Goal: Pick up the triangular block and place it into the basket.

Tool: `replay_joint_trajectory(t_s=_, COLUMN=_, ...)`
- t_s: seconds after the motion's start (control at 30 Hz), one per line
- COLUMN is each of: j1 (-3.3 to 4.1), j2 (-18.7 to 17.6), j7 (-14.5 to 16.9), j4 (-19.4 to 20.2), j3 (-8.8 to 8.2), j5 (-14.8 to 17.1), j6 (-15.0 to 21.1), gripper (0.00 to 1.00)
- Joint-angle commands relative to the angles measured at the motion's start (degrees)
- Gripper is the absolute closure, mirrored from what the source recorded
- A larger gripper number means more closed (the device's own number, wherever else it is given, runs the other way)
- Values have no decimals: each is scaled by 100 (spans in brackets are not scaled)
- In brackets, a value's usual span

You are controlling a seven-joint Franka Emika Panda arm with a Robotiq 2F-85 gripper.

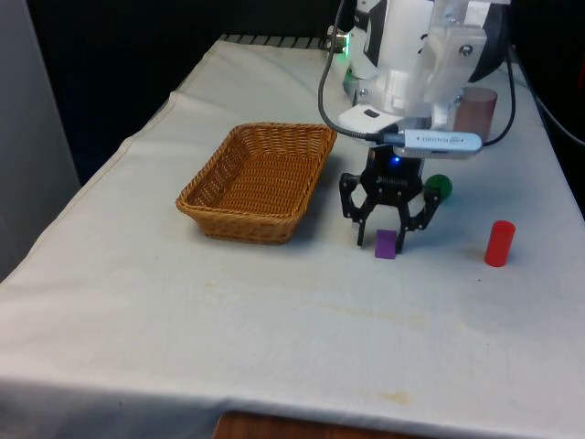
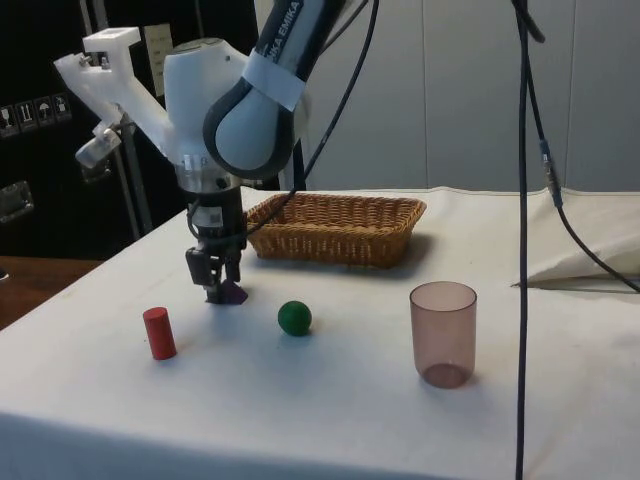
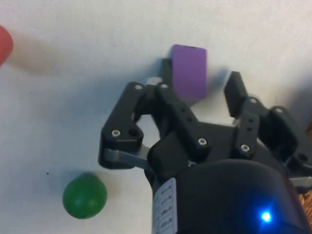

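Beside the basket (image 1: pixel 260 181) my gripper (image 1: pixel 389 240) straddles the purple block (image 1: pixel 386 244) with fingers apart; next I must close them.

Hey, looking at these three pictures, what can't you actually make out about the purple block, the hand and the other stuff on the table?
- Purple block: its near end is behind the hand in the wrist view, so a triangular shape cannot be confirmed.
- Side view: the hand's fingers cover part of the block, hiding contact.
- Red cylinder: cut off by the wrist picture's edge.
- Basket: its near wall hides the floor in the side view.
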State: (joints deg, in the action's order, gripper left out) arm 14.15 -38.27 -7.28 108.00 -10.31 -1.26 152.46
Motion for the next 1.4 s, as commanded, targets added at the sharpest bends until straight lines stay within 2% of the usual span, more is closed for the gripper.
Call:
replay_joint_trajectory(t_s=0.0, j1=-23, j2=-23, j7=17, j4=-23, j3=23, j5=23, j6=0, gripper=40)
replay_joint_trajectory(t_s=0.07, j1=0, j2=0, j7=0, j4=0, j3=0, j5=0, j6=0, gripper=50)
replay_joint_trajectory(t_s=0.1, j1=-23, j2=-23, j7=17, j4=-23, j3=23, j5=23, j6=0, gripper=50)
replay_joint_trajectory(t_s=0.2, j1=-23, j2=-29, j7=17, j4=-23, j3=23, j5=23, j6=0, gripper=67)
replay_joint_trajectory(t_s=0.37, j1=0, j2=-6, j7=0, j4=-6, j3=0, j5=0, j6=0, gripper=67)
replay_joint_trajectory(t_s=0.4, j1=-17, j2=74, j7=23, j4=0, j3=6, j5=6, j6=-74, gripper=67)
replay_joint_trajectory(t_s=0.83, j1=6, j2=636, j7=69, j4=57, j3=-69, j5=-17, j6=-521, gripper=67)
replay_joint_trajectory(t_s=0.87, j1=0, j2=561, j7=63, j4=29, j3=-52, j5=0, j6=-464, gripper=67)
replay_joint_trajectory(t_s=0.97, j1=11, j2=785, j7=80, j4=57, j3=-80, j5=-23, j6=-665, gripper=67)
replay_joint_trajectory(t_s=1.1, j1=11, j2=940, j7=97, j4=57, j3=-92, j5=-29, j6=-802, gripper=67)
replay_joint_trajectory(t_s=1.13, j1=0, j2=871, j7=92, j4=29, j3=-74, j5=-6, j6=-756, gripper=67)
replay_joint_trajectory(t_s=1.33, j1=6, j2=1197, j7=115, j4=46, j3=-103, j5=-40, j6=-1054, gripper=67)
replay_joint_trajectory(t_s=1.37, j1=0, j2=1146, j7=109, j4=29, j3=-86, j5=-11, j6=-1008, gripper=67)
